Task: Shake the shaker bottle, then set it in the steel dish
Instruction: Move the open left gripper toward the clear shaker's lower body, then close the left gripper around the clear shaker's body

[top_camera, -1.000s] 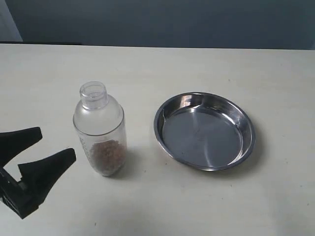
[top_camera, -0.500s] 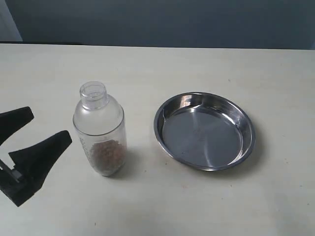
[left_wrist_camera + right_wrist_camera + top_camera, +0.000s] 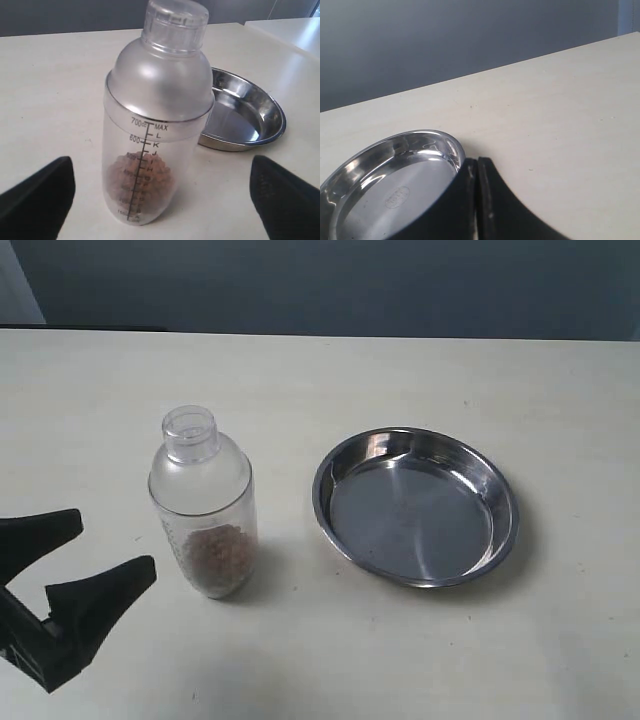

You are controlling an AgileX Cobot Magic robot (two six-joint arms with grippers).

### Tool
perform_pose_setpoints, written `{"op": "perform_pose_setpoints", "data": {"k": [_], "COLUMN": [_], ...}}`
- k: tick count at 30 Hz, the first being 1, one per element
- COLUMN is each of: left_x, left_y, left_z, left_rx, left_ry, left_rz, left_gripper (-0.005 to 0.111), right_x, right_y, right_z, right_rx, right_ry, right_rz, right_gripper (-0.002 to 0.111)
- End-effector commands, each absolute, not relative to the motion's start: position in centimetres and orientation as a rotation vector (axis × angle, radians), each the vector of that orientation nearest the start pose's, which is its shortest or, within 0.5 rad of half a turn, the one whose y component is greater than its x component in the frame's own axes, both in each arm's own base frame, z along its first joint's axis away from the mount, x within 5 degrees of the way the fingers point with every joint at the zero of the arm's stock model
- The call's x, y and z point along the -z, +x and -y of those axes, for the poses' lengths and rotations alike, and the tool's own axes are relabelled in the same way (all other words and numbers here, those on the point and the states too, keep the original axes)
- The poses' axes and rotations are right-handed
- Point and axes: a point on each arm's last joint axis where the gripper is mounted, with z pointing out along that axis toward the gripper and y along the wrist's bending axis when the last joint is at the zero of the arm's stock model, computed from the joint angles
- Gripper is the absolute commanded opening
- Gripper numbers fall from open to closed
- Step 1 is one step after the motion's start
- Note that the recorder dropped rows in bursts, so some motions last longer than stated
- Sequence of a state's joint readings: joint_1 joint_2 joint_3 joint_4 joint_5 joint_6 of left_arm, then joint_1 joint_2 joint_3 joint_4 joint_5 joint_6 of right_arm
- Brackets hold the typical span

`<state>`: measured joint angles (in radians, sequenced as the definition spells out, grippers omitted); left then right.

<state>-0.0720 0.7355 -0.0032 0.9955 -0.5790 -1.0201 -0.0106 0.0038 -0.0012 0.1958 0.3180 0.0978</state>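
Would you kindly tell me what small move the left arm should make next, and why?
Probably advance until the open jaws straddle the shaker bottle: it stands upright, untouched, just ahead of them, and the steel dish holds nothing.

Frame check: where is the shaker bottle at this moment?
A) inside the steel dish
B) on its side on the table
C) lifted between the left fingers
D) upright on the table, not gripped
D: the shaker bottle stands upright on the table beside the steel dish, and the left gripper is open, its fingers short of the bottle.
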Motion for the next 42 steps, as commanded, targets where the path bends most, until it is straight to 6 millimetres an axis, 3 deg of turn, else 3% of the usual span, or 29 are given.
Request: {"op": "perform_pose_setpoints", "data": {"k": [1, 9, 18, 25, 42], "left_x": [-18.7, -18.1, -18.5, -17.8, -16.6], "left_y": [10.4, 11.3, 13.9, 15.0, 18.5], "left_z": [5.3, 5.1, 5.3, 5.9, 6.0], "left_rx": [0.650, 0.597, 0.569, 0.594, 0.574], "left_ry": [0.286, 0.284, 0.330, 0.430, 0.444], "left_rz": [-1.814, -1.879, -1.919, -1.935, -1.989], "left_gripper": [0.090, 0.091, 0.091, 0.091, 0.091], "right_x": [-18.6, -18.6, -18.6, -18.6, -18.6], "right_y": [5.4, 5.4, 5.4, 5.4, 5.4], "right_z": [-0.5, -0.5, -0.5, -0.5, -0.5], "right_rx": [-0.245, -0.244, -0.244, -0.244, -0.244], "right_ry": [0.214, 0.213, 0.213, 0.213, 0.213], "right_rz": [-1.780, -1.780, -1.780, -1.780, -1.780], "right_gripper": [-0.001, -0.001, -0.001, -0.001, -0.001]}}
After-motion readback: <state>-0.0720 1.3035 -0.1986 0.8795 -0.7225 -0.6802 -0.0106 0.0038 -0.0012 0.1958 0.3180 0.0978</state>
